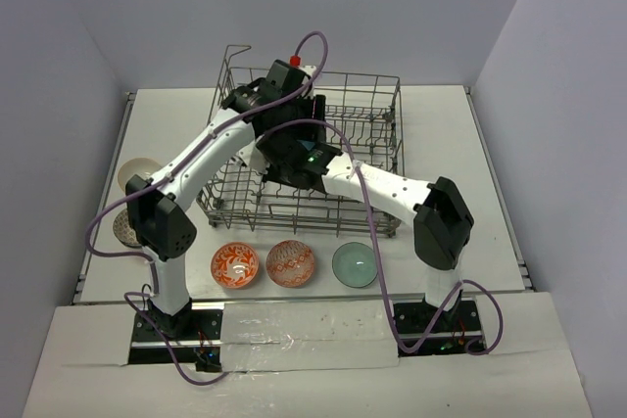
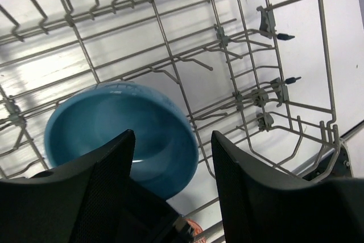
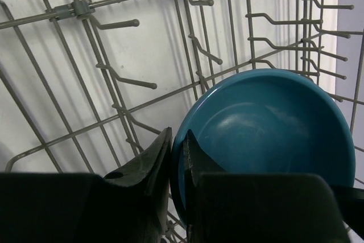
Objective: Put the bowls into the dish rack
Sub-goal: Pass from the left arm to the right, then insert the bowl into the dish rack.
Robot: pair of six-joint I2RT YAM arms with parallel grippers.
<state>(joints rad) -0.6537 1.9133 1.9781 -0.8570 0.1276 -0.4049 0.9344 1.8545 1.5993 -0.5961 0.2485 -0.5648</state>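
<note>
Inside the rack (image 3: 74, 10), right fingers (image 3: 161, 153) pinch teal bowl (image 3: 267, 123).

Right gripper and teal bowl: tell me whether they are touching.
Touching. The right wrist view shows the right gripper pinching the rim of the teal bowl, one finger outside, one inside, no gap.

Teal bowl (image 3: 267, 129) inside grey wire rack (image 1: 372, 85) — 5 bowls (image 1: 291, 263) outside

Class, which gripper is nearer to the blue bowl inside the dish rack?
Right. The right gripper pinches the rim of the blue bowl; the left gripper hangs open above it, not touching.
</note>
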